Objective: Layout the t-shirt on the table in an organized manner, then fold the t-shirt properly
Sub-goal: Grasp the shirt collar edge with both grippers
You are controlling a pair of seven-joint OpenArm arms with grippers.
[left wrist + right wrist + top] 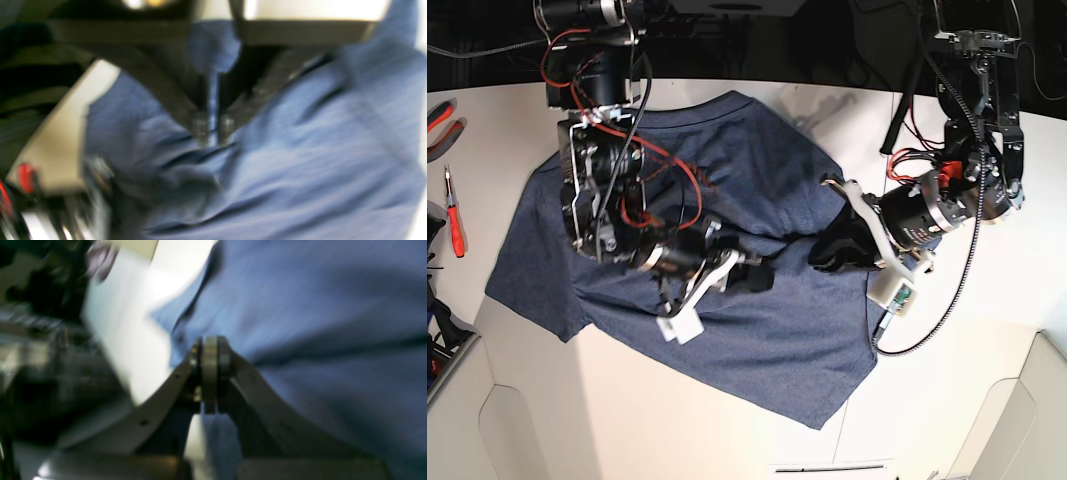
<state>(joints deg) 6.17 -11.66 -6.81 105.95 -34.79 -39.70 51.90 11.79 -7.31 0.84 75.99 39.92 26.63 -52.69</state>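
A robotics lab or workshop: exposed cabling on bench-mounted arms, a white table point(727, 420), red-handled pliers point(442, 118) and a screwdriver point(454, 215) lying at its edge.

Both arms are showing black metal frames with red and black cables looping along them. The left hand point(213, 133) is showing dark tapered fingers with ribbed tips; the right hand point(210, 373) is showing grey, screw-dotted fingers.

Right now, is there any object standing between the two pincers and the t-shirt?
No. Both pincers are in the air above the t-shirt: the right pincer is shut on nothing, and the left pincer is slightly open and empty. Nothing else intervenes.
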